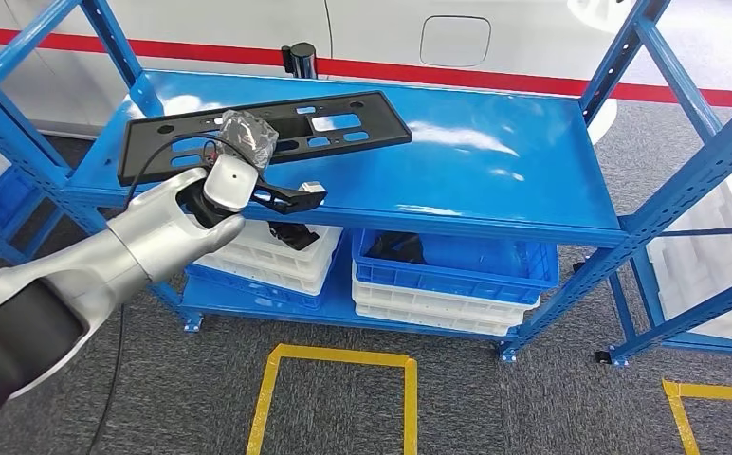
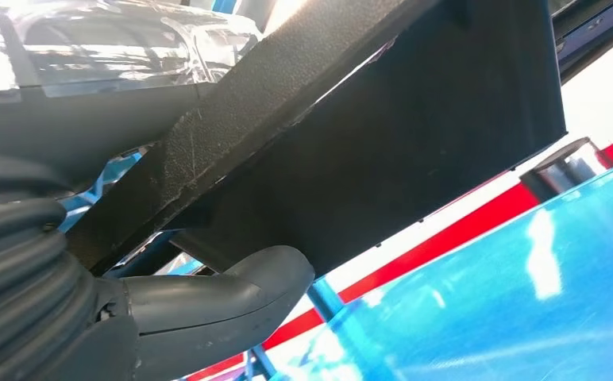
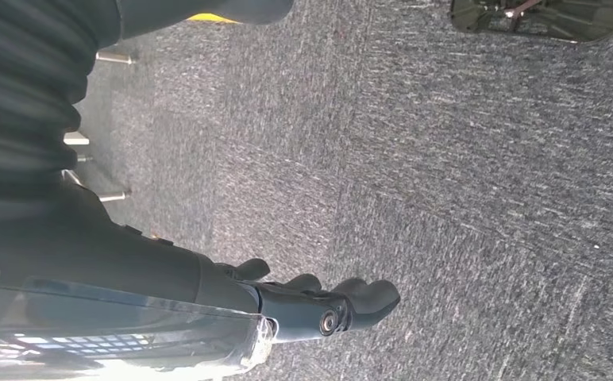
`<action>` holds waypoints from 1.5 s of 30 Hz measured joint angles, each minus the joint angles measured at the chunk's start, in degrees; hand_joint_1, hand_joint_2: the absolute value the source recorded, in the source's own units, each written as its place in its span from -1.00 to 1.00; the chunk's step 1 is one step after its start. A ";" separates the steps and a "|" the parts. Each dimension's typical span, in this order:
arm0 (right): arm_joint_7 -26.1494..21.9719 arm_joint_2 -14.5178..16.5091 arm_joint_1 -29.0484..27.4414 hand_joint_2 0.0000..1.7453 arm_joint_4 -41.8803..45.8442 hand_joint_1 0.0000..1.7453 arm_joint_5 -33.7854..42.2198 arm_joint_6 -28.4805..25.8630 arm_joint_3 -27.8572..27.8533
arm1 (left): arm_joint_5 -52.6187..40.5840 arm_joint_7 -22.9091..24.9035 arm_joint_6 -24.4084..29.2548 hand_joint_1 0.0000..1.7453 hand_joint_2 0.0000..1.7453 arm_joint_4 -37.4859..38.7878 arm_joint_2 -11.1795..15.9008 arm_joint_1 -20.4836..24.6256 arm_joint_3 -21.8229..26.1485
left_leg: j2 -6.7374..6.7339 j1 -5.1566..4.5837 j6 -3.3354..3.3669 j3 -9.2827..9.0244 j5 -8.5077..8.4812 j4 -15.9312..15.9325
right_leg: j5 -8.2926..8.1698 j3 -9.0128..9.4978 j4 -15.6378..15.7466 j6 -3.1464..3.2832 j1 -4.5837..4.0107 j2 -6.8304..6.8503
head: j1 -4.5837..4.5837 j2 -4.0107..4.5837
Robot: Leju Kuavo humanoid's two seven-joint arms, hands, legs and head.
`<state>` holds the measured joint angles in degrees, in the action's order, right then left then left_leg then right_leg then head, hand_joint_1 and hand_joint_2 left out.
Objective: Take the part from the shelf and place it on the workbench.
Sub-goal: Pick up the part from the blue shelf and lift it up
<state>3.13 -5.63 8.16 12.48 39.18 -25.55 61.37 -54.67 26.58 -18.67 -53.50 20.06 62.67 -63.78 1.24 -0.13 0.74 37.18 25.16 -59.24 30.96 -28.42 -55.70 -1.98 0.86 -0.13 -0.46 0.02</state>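
Observation:
The part (image 1: 343, 123) is a long, flat black plastic panel with several cut-outs. It hangs tilted just above the top board of the blue shelf (image 1: 495, 180), toward its left end. My left hand (image 1: 267, 194) grips it at its near edge. In the left wrist view the grey thumb (image 2: 232, 294) lies under the part's textured black underside (image 2: 414, 135). My right hand (image 3: 327, 305) hangs over the grey carpet, its dark fingers loosely curved and holding nothing.
White and blue bins (image 1: 448, 284) are stacked on the shelf's lower level. Blue uprights (image 1: 685, 180) frame the shelf on both sides. Yellow tape squares (image 1: 338, 358) mark the carpet in front. A white wall with a red stripe (image 1: 495, 74) stands behind.

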 joint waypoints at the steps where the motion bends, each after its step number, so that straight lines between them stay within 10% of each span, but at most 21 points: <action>1: -0.04 0.04 0.04 1.00 0.00 -1.00 0.03 0.01 0.00 | 0.00 -0.08 0.01 1.00 1.00 -0.23 -0.09 0.15 -0.06 | 0.00 0.06 0.15 -0.09 -0.04 0.18 | 0.07 0.06 0.05 -0.19 0.05 0.00 | -0.07 0.00; 4: -0.08 0.11 0.12 1.00 0.00 -1.00 0.08 0.02 0.00 | 0.01 -0.15 0.02 1.00 1.00 -0.93 -0.52 0.73 -0.10 | -0.12 0.50 0.75 -0.55 -0.27 0.98 | 2.45 -1.43 -3.62 -0.62 0.06 -0.01 | 0.14 0.00; 8: -0.09 0.32 0.09 1.00 0.00 -1.00 0.09 0.02 0.00 | 0.01 -0.16 0.01 1.00 1.00 -1.31 -1.01 0.90 -0.63 | -0.02 0.45 1.07 -0.67 -0.09 1.05 | 7.11 -9.19 -17.16 -0.83 0.17 -0.01 | 0.68 0.00; 13: -0.09 0.35 0.10 1.00 0.00 -1.00 0.10 0.02 -0.01 | 0.01 -0.17 0.01 1.00 1.00 -1.62 -1.19 0.96 -0.92 | 0.26 0.35 0.29 -1.24 0.30 1.06 | -2.62 -4.79 -3.49 0.50 -0.20 -0.04 | 0.67 0.00; 18: -0.11 0.44 0.25 1.00 0.00 -1.00 0.19 -0.01 -0.02 | -0.19 0.00 0.00 1.00 1.00 -1.80 -1.13 1.02 -1.02 | -0.33 0.51 -1.26 -0.93 0.81 0.52 | -4.04 -3.91 -0.46 1.94 -0.42 -0.06 | 0.34 0.00; 22: -0.33 0.40 0.43 1.00 -0.04 -1.00 0.28 -0.25 -0.03 | -0.33 0.81 -0.25 1.00 1.00 -2.10 -1.07 1.16 -1.19 | -1.19 1.02 -2.28 3.49 8.41 -11.48 | -4.94 -4.50 0.02 2.76 -0.14 0.10 | -0.99 0.00; 24: -0.57 0.40 0.67 1.00 -0.03 -1.00 0.40 -0.38 -0.04 | -0.22 1.13 -0.34 1.00 1.00 -2.13 -1.08 1.06 -1.36 | -1.23 1.36 -2.82 4.13 8.97 -14.60 | -5.11 -5.13 -0.45 2.59 0.02 0.12 | -1.38 0.00; 28: -1.38 0.20 1.80 1.00 -0.03 -1.00 0.89 -0.58 -0.38 | 0.27 1.58 -0.34 1.00 1.00 -2.45 -1.13 1.33 -1.36 | -1.86 1.90 -3.88 -3.16 4.36 -3.25 | -5.00 -6.64 -2.32 1.33 0.63 -0.01 | -2.52 -0.01; 33: -3.13 -0.14 2.62 1.00 -0.01 -1.00 0.98 -0.17 -0.97 | 0.87 1.66 -0.15 1.00 1.00 -2.70 -1.04 1.58 -1.33 | -1.57 1.66 -1.51 -2.66 3.71 -1.59 | -4.83 -8.06 -3.62 -0.31 0.65 -0.09 | -2.01 0.00; 37: -3.26 -0.14 3.16 1.00 0.00 -1.00 0.64 0.40 -1.37 | 2.12 1.81 0.07 1.00 1.00 -2.70 -0.52 2.02 -1.21 | -1.38 1.03 0.32 -0.78 2.09 -1.54 | 3.54 -11.52 -14.83 -0.38 0.56 0.09 | -0.21 0.00; 40: -2.72 0.02 3.49 1.00 0.00 -1.00 0.25 0.77 -1.48 | 3.62 2.44 -0.04 1.00 1.00 -2.90 0.47 2.06 -0.96 | -1.27 -0.07 0.74 0.66 0.84 -1.57 | 4.77 -10.45 -17.79 0.87 -0.21 0.06 | 0.71 0.00; 45: -2.17 0.03 3.79 1.00 0.02 -1.00 -0.05 0.62 -1.53 | 4.62 3.57 -0.36 1.00 1.00 -4.21 2.54 2.62 -0.07 | -1.63 -0.69 0.52 1.89 -1.38 -0.94 | 0.82 -1.17 -2.89 5.09 -2.80 0.68 | 0.22 0.00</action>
<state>0.96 -5.60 11.95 12.50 39.13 -24.93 59.84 -50.05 30.15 -19.03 -57.71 22.59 65.29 -63.86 -0.39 -0.82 1.26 39.06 23.78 -60.17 31.78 -29.59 -58.59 3.11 -1.94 0.56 -0.24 0.02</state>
